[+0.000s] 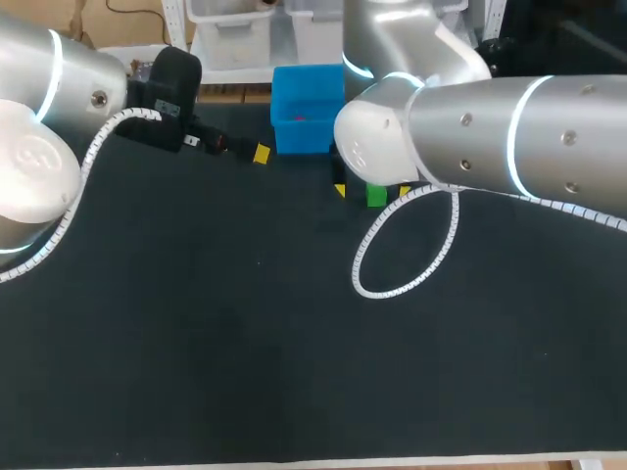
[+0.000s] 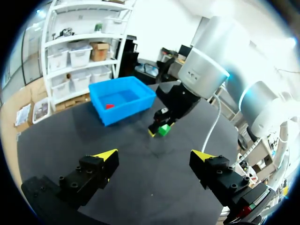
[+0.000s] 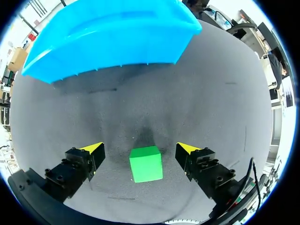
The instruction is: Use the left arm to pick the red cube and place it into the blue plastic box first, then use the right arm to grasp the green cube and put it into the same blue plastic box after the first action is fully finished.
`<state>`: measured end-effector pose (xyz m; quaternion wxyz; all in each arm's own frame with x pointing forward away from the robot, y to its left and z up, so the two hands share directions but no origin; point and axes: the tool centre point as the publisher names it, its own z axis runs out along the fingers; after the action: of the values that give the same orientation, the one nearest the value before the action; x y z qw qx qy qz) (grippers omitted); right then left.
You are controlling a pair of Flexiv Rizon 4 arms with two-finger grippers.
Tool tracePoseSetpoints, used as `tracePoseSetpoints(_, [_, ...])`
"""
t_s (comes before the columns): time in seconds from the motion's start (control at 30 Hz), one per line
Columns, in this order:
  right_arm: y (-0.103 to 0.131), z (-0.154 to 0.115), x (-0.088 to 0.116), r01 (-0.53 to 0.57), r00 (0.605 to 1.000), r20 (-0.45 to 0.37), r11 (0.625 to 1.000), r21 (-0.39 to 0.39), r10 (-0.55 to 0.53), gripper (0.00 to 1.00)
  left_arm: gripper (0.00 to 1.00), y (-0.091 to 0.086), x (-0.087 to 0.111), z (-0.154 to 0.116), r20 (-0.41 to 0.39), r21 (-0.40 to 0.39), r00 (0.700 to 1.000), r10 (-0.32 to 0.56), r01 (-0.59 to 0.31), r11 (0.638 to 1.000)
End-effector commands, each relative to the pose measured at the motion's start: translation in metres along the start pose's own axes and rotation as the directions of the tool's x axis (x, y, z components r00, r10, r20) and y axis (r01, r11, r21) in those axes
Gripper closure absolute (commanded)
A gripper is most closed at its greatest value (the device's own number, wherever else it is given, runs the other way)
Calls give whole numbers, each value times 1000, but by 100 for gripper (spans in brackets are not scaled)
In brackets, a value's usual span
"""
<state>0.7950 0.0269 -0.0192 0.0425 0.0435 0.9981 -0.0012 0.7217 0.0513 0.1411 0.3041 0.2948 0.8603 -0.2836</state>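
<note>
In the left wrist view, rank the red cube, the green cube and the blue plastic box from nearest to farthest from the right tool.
1. green cube: between the open fingers of the right tool.
2. blue plastic box: its near wall, beyond the cube.
3. red cube: inside the box, past that wall.

glossy plastic box (image 3: 112, 37); matt table (image 3: 211, 108)

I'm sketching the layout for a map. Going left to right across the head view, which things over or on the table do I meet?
left gripper with yellow tips → blue plastic box → green cube
</note>
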Motion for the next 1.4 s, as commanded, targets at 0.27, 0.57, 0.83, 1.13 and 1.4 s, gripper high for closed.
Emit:
tracePoseSetpoints(0.27, [-2,8,6,28,999,-20,1000,-6,-28,0,0,1,2,0,8,6,1000,3,-3,1000])
tracePoseSetpoints(0.57, [-6,9,9,48,999,-21,999,-6,-48,100,0,1,2,0,8,6,1000,3,-3,1000])
tracePoseSetpoints(0.83, [-19,-7,17,53,998,-18,999,14,-52,100,0,1,2,0,8,6,1000,3,-3,1000])
tracePoseSetpoints(1.13, [-37,-52,17,66,997,34,997,32,-67,100,0,1,2,0,8,6,1000,3,-3,1000])
tracePoseSetpoints(1.4, [-42,-90,1,93,992,86,995,22,-94,100,0,1,2,0,8,6,1000,3,-3,1000])
